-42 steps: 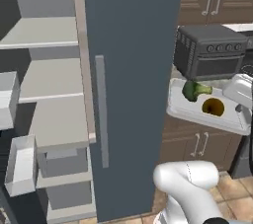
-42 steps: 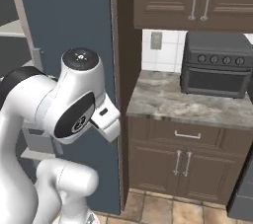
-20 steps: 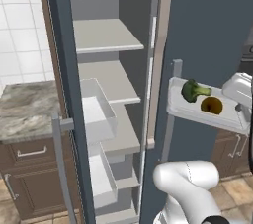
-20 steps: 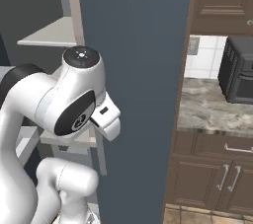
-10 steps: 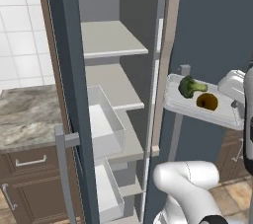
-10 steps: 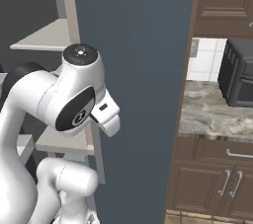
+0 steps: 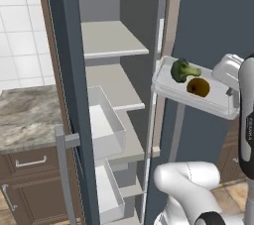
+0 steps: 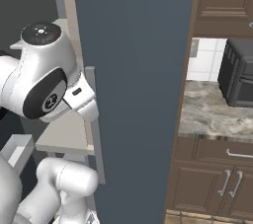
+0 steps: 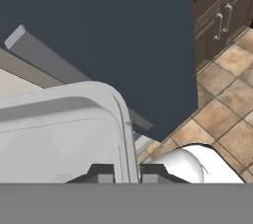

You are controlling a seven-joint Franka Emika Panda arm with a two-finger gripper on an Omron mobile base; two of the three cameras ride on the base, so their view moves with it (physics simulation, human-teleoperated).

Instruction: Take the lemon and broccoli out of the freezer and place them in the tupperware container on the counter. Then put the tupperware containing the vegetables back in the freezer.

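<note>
- Holding the shallow, pale white translucent tupperware container (image 7: 194, 95) up in the air by one end wall, my gripper (image 9: 128, 171) has its two dark fingertips pinched tight on the thin rim, one on each side of it.
- Inside the tray sit the dark green lumpy broccoli floret (image 7: 182, 70) and the small round yellow-orange lemon (image 7: 198, 87), just beside each other, the broccoli nearer the freezer.
- The tray hangs slightly tilted, its far end right at the edge of the opening of the tall dark blue-grey freezer (image 7: 208, 26), level with the gap between two of the light grey inner shelves (image 7: 112, 39).
- The freezer door (image 7: 69, 95) stands open to my left, with deep white door bins (image 7: 105, 122) and a long grey handle (image 7: 63, 174) on it.
- Beyond the door lies a grey-beige marbled stone counter (image 7: 25, 117) on brown wooden cabinets (image 7: 30, 184), backed by white wall tiles (image 7: 20, 30).
- In the right base view, past the freezer's flank, another stretch of that counter carries a dark toaster oven (image 8: 238, 72).
- Below my hand the floor is tan tile (image 9: 222, 114).
</note>
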